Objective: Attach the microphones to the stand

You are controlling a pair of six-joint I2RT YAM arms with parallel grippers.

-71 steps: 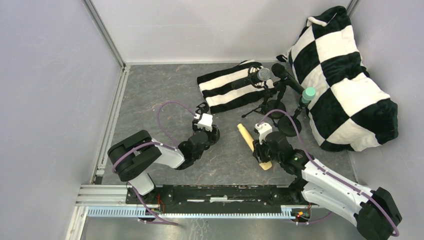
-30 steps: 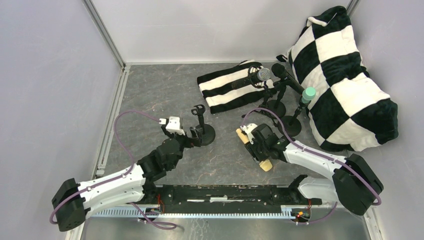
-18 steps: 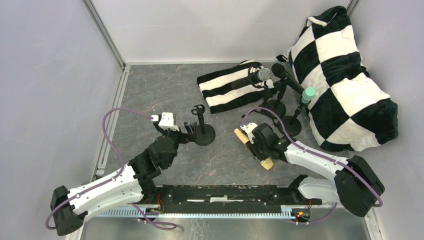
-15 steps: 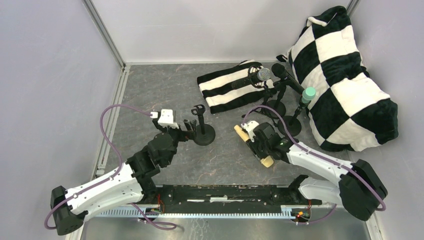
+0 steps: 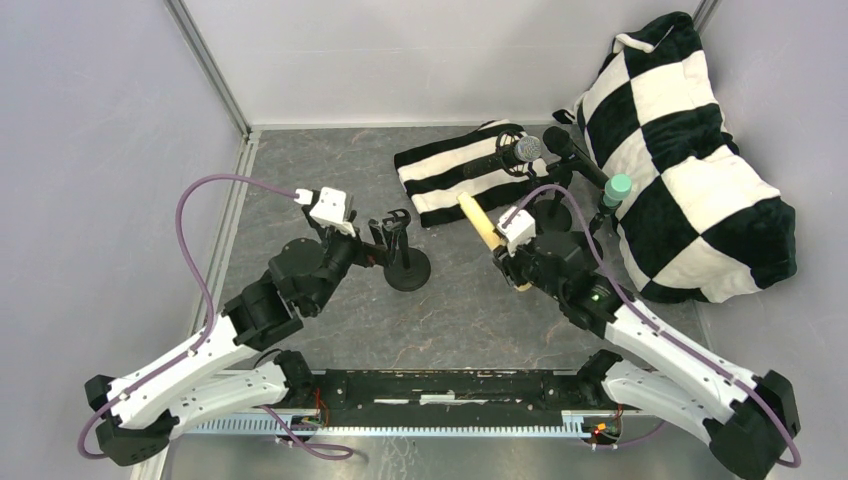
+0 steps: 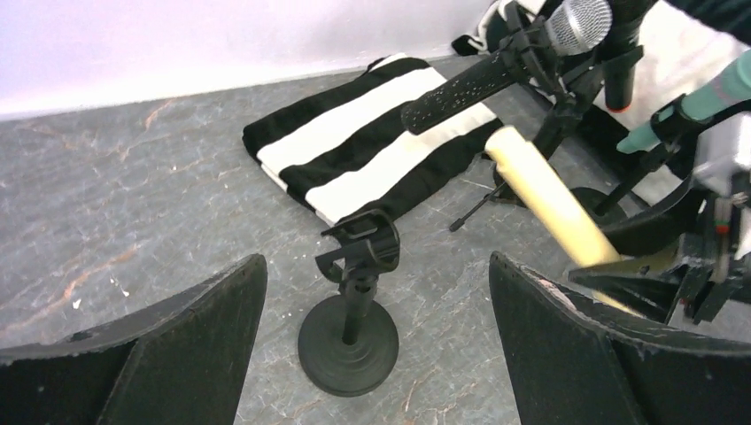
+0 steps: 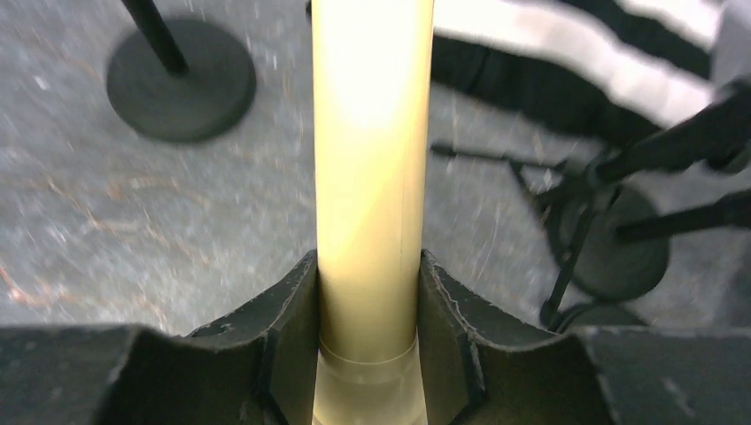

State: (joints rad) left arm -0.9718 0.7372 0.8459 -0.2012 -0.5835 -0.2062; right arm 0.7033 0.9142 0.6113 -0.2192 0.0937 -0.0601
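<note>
My right gripper [image 5: 510,262] is shut on the cream-yellow microphone [image 5: 480,226] and holds it off the floor, its shaft running up between my fingers in the right wrist view [image 7: 370,177]. It also shows in the left wrist view [image 6: 549,199]. An empty black stand [image 5: 405,255] with a round base and a clip on top stands at centre, also in the left wrist view [image 6: 350,310]. My left gripper [image 5: 378,245] is open, just left of that stand. The silver-mesh microphone [image 5: 510,155], the black microphone [image 5: 572,152] and the mint green one [image 5: 615,190] sit on stands at the back right.
A black-and-white striped cloth [image 5: 455,172] lies behind the empty stand. A big checkered cushion [image 5: 690,160] fills the right side. Grey walls close the back and left. The round stand bases [image 7: 611,239] sit close to my right gripper.
My right gripper has lifted the cream-yellow microphone off the floor and carried it back. My left arm has risen and swung back, its open gripper staying beside the empty stand.
</note>
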